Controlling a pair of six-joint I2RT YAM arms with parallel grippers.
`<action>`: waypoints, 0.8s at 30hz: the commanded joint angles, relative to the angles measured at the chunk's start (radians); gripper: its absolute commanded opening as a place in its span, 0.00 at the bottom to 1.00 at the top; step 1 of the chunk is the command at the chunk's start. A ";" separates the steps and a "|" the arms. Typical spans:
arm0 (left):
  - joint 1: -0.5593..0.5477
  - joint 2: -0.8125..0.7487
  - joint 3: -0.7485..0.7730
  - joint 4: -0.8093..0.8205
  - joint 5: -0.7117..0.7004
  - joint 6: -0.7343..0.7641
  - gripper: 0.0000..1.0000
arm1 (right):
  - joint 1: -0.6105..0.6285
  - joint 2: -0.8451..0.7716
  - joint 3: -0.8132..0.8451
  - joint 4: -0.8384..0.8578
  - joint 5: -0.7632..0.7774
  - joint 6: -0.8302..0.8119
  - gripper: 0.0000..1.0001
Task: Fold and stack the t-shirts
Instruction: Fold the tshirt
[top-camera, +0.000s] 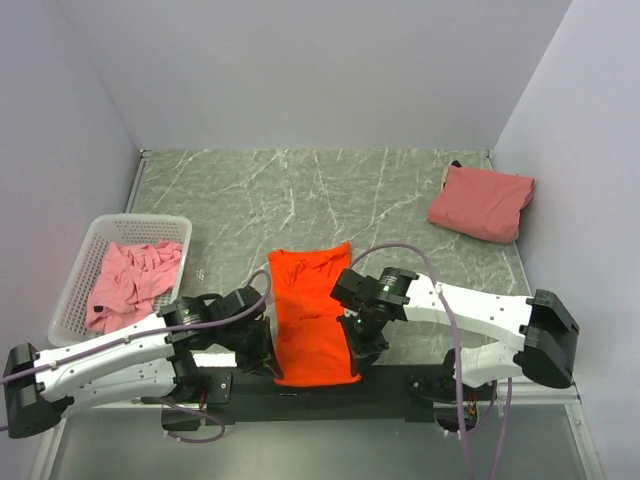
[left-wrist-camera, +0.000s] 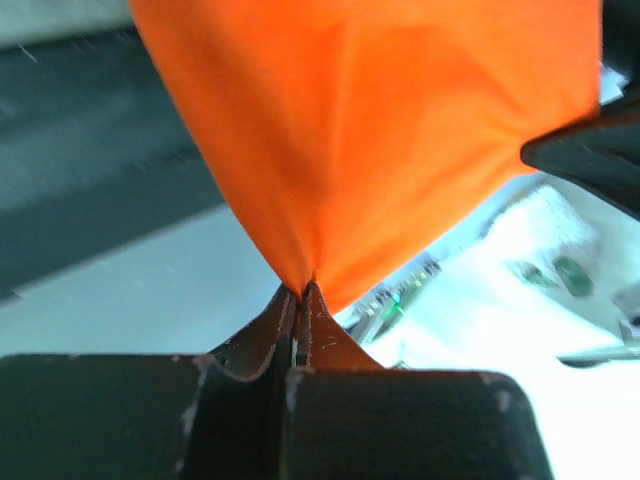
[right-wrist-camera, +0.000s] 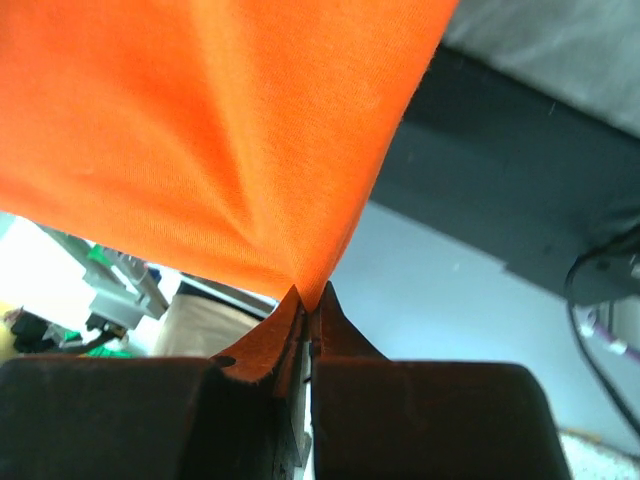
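View from above: orange t-shirt (top-camera: 312, 315), a long smooth strip, lies centre-near on the worktop (top-camera: 330, 190). Left wrist: left gripper (left-wrist-camera: 303, 292) pinched tight on a taut orange corner. Right wrist: right gripper (right-wrist-camera: 305, 298) likewise clamps orange cloth.

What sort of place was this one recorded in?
Most likely a lab test booth, not a home: plain white walls box in a marble-patterned table, and two robot arms bolted at its near edge hold an orange t-shirt.
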 joint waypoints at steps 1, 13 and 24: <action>-0.058 -0.031 0.056 -0.046 0.031 -0.147 0.01 | 0.022 -0.053 0.053 -0.115 -0.031 0.052 0.00; 0.012 0.032 0.204 -0.087 -0.056 -0.089 0.00 | -0.065 0.036 0.289 -0.190 0.115 0.006 0.00; 0.341 0.218 0.280 -0.047 -0.007 0.254 0.01 | -0.273 0.148 0.363 -0.114 0.175 -0.142 0.00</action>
